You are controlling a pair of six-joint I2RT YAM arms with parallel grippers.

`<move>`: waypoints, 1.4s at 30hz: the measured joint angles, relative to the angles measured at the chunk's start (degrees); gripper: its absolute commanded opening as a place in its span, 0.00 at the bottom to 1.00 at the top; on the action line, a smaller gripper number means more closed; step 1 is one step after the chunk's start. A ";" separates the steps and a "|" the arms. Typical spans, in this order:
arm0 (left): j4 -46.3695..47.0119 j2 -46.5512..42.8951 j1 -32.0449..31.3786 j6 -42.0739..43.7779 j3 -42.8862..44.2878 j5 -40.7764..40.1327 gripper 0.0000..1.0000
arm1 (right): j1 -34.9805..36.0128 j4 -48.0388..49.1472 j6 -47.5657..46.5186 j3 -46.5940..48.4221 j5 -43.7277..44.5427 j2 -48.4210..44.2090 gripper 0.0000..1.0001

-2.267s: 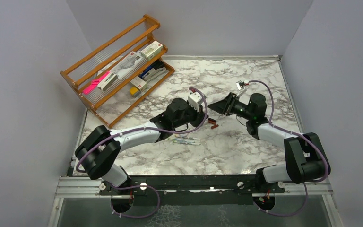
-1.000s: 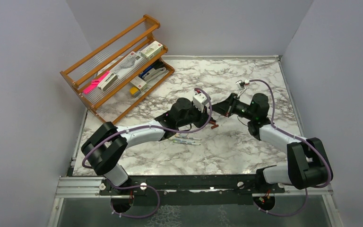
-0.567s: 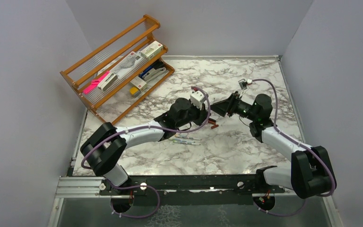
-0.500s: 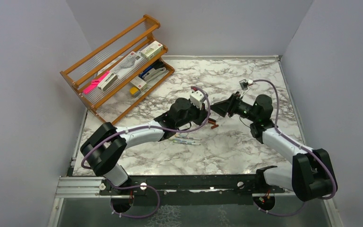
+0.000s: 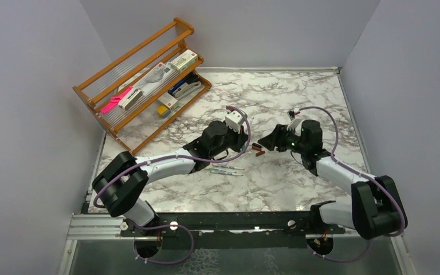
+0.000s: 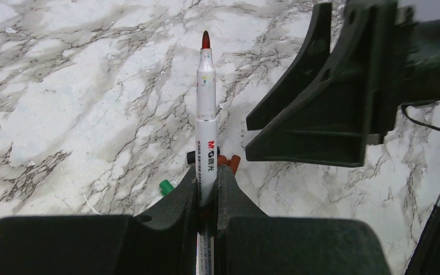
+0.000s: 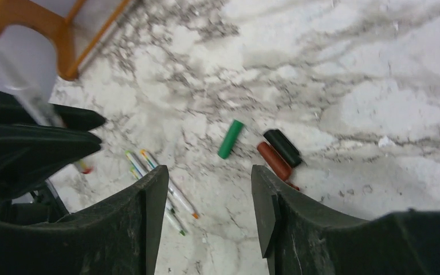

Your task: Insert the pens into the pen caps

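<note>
Currently my left pincer [image 6: 206,192] clamps a red-tipped pen [image 6: 207,103], tip outward. My right pincer [image 7: 204,183] hangs open above the red-brown cap [image 7: 274,161] and green cap [image 7: 230,139] on the table [image 7: 378,114]. Next, I judge: grasp the red-brown cap, then align it with the tip.

Caps [image 5: 257,150] sit on the tabletop [image 5: 298,97] btw your left gripper [image 6: 207,175], w/ a pen [image 6: 207,109] in it, and right gripper [image 7: 206,177]. Three more pens [image 5: 224,169] lie nearer you, rack [image 5: 143,80] far back left.

Glossy white plastic pen [image 6: 207,109], matt black left hand [image 6: 207,184], smooth marble-patterned table [image 6: 63,103].
</note>
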 measured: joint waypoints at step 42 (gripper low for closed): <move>0.39 0.04 0.02 1.29 -3.41 0.61 0.00 | 0.00 -2.67 -1.86 1.05 5.44 18.80 0.09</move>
